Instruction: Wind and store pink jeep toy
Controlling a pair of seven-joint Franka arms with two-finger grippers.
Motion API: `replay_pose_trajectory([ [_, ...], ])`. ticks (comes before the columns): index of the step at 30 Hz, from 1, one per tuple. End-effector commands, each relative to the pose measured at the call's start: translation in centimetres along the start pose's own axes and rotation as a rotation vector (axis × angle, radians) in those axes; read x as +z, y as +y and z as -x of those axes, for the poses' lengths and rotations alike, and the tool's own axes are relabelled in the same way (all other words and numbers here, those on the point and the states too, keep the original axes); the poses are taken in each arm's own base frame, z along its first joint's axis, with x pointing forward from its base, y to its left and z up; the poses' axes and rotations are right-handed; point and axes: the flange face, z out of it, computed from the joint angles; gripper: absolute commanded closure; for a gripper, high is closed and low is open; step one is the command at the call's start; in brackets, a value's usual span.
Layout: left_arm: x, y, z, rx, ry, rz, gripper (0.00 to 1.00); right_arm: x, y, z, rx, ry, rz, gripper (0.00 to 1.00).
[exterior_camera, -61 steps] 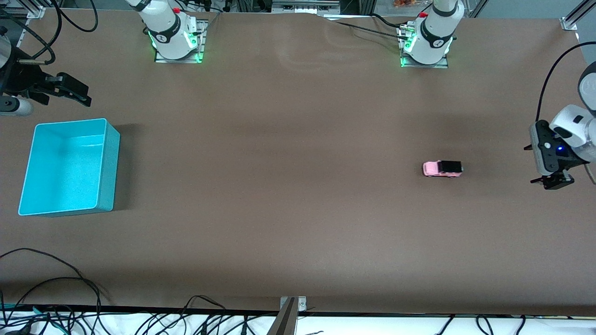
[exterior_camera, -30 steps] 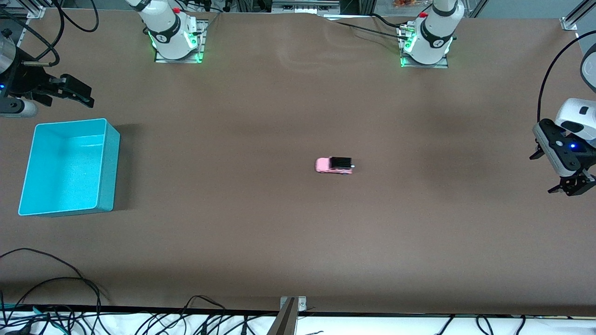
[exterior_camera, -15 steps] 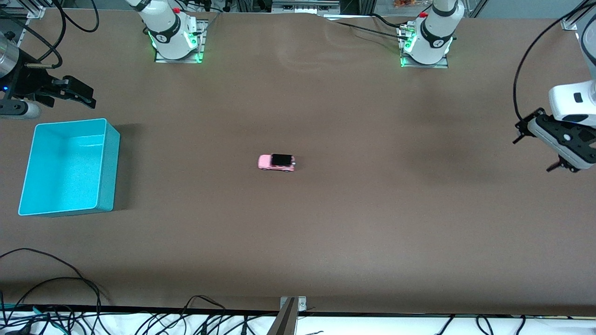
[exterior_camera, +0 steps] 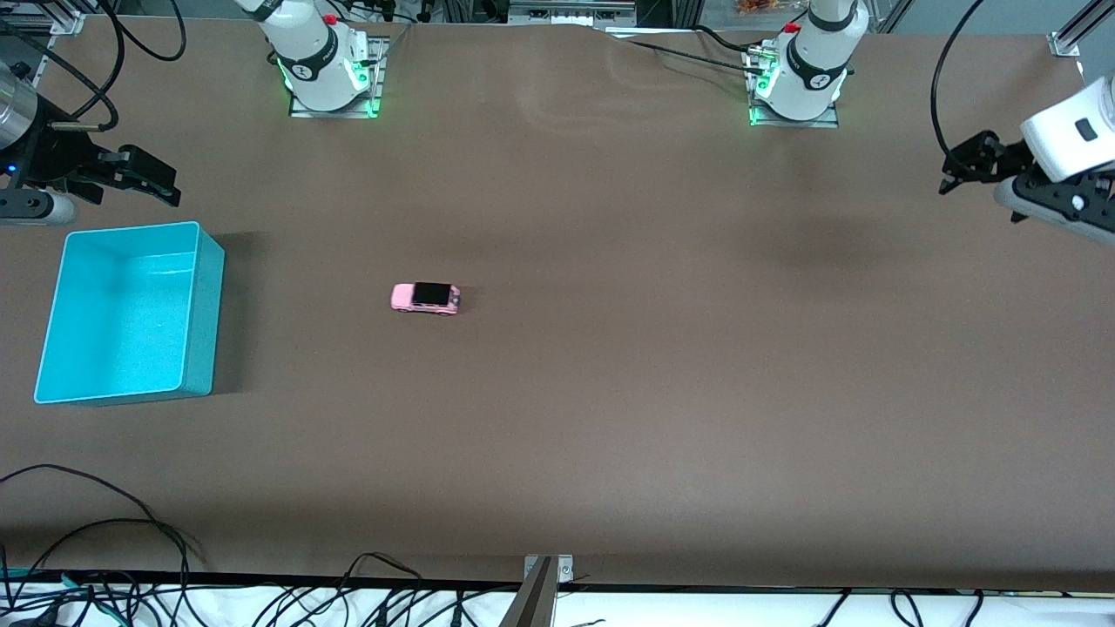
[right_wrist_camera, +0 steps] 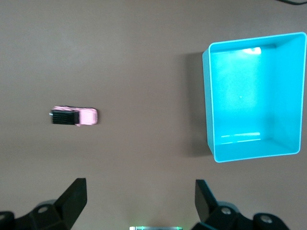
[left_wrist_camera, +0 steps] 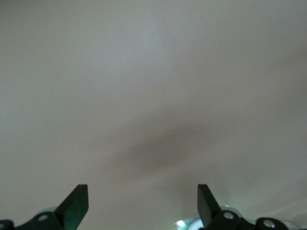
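Moved: pink jeep toy (exterior_camera: 424,298) has rolled from the left arm's end toward the bin.
Right gripper (exterior_camera: 139,178): spread, empty, above turquoise bin (exterior_camera: 202,306).
Left gripper (exterior_camera: 980,165): spread, empty, retreated.
Left: storing.

Brown matte counter (exterior_camera: 610,418), evenly lit from above, soft shadow patches across the middle. Slight wrinkle in the covering near the upper edge. Black cables (exterior_camera: 104,540) looped along the white strip at the lower edge. Metal bracket (exterior_camera: 547,568) at that edge's centre.
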Motion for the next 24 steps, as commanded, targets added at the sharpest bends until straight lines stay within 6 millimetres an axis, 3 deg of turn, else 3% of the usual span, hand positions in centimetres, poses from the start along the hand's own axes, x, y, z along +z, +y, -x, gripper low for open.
replay_pose_trajectory([
  [1, -2.1, 2.7, 2.0, -0.077, -0.035, -0.009, 0.0, 0.0, -0.1, 0.1, 0.003, 0.013, -0.019, 0.0],
  [7, -5.3, 4.3, 2.4, -0.091, -0.012, -0.023, 0.0, 0.2, 0.3, -0.1, -0.056, 0.02, -0.041, 0.0],
  [17, -5.4, 3.1, 2.0, -0.133, -0.007, -0.018, 0.0, 1.8, -0.1, -0.4, -0.054, 0.011, -0.085, 0.0],
  [24, -4.4, 1.7, -0.4, -0.139, -0.017, -0.01, 0.0, 4.8, -0.7, -0.8, -0.065, 0.02, -0.081, 0.0],
])
